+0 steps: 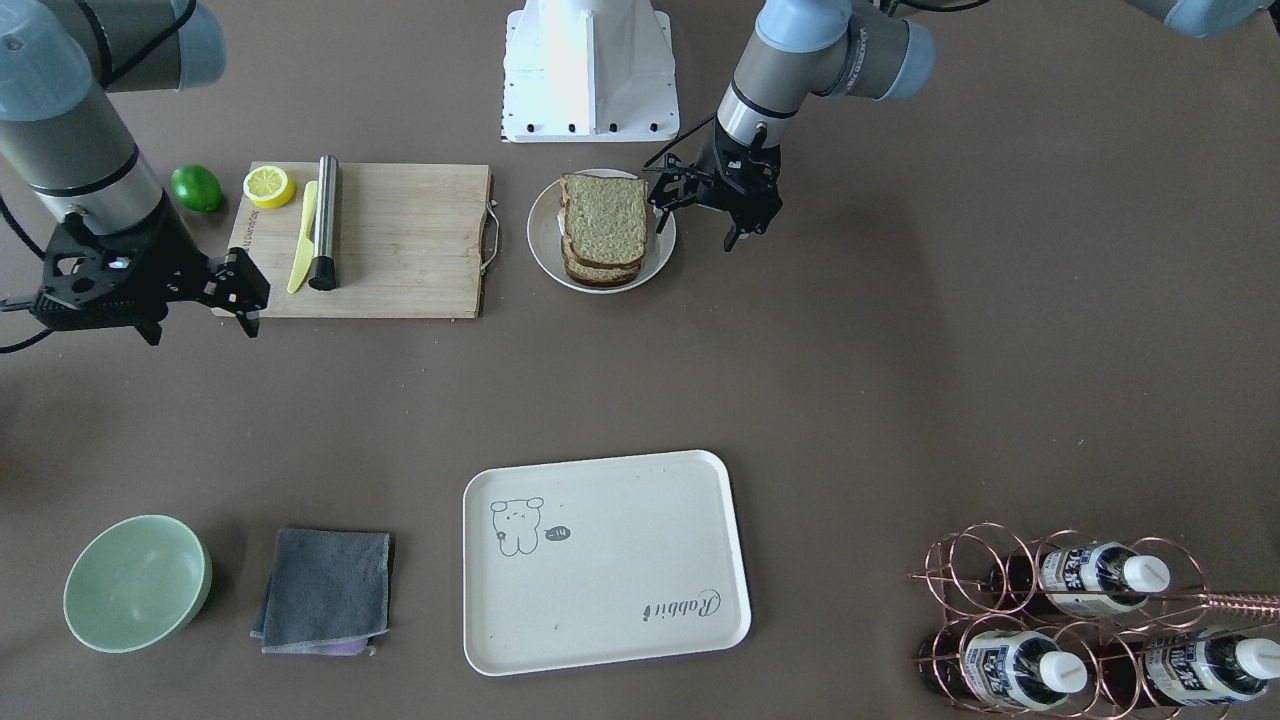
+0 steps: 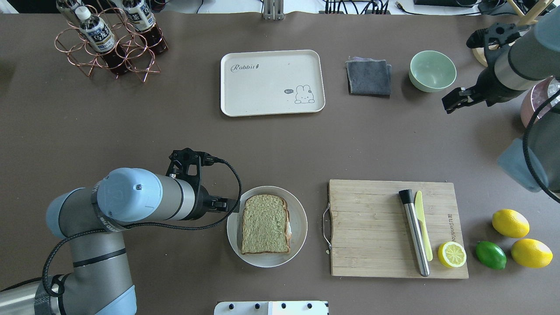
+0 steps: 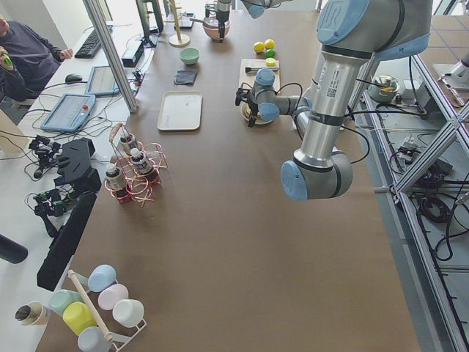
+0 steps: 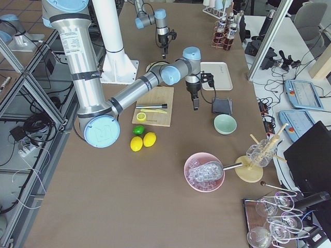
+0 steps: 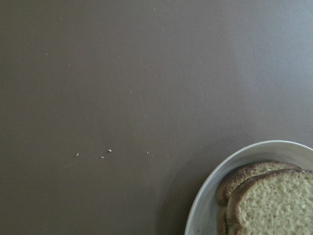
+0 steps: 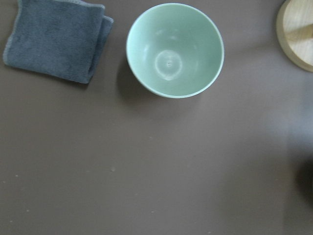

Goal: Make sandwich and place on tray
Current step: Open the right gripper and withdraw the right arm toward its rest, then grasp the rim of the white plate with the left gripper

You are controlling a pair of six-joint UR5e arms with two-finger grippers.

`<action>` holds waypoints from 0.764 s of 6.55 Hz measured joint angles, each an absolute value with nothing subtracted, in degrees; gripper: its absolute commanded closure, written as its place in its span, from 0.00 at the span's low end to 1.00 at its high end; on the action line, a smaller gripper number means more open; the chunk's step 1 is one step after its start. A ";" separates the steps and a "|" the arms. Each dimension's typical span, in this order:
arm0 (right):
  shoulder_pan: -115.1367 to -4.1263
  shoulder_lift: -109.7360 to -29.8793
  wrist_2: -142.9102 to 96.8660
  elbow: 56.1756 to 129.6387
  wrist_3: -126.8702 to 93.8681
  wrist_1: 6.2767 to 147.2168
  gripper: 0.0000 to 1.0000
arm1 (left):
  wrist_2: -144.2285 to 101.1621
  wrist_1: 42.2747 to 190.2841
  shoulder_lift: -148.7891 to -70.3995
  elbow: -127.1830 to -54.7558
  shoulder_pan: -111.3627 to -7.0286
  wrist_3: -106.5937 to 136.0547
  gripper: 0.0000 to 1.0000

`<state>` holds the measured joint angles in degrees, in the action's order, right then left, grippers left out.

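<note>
The sandwich [image 2: 265, 223], two greenish-tan bread slices with a bit of white egg at its edge, lies on the round white plate [image 2: 299, 210] near the robot's base. It also shows in the front view [image 1: 605, 225] and partly in the left wrist view [image 5: 274, 200]. My left gripper [image 2: 223, 204] hangs just beside the plate's left rim, open and empty; it also shows in the front view [image 1: 697, 215]. The cream tray [image 2: 262, 87] lies empty at the table's far side. My right gripper [image 2: 455, 98] hovers open and empty, high beside the green bowl.
A wooden cutting board [image 2: 372, 227] right of the plate carries a steel muddler [image 2: 413, 232], a yellow knife [image 2: 423, 227] and a lemon half [image 2: 452, 254]. A lime and two lemons [image 2: 509, 223] lie beyond it. A green bowl [image 2: 432, 71], a grey cloth [image 2: 368, 77] and a bottle rack [image 2: 109, 43] stand at the far side.
</note>
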<state>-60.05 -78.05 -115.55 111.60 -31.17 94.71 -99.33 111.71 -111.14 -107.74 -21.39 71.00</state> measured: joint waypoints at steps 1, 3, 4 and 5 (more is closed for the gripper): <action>-64.24 -79.57 -117.95 111.52 -26.63 95.72 0.00 | -99.43 112.64 -110.96 -107.31 -20.98 72.56 0.24; -69.47 -82.05 -122.51 111.39 -24.27 96.05 0.00 | -99.33 117.54 -110.85 -104.50 -19.56 75.54 0.59; -70.36 -82.76 -123.09 111.39 -24.05 96.06 0.00 | -99.36 118.87 -110.81 -103.53 -19.29 75.90 0.68; -70.74 -83.44 -123.23 111.44 -24.00 96.06 0.00 | -99.44 119.44 -110.79 -102.94 -19.17 75.99 0.69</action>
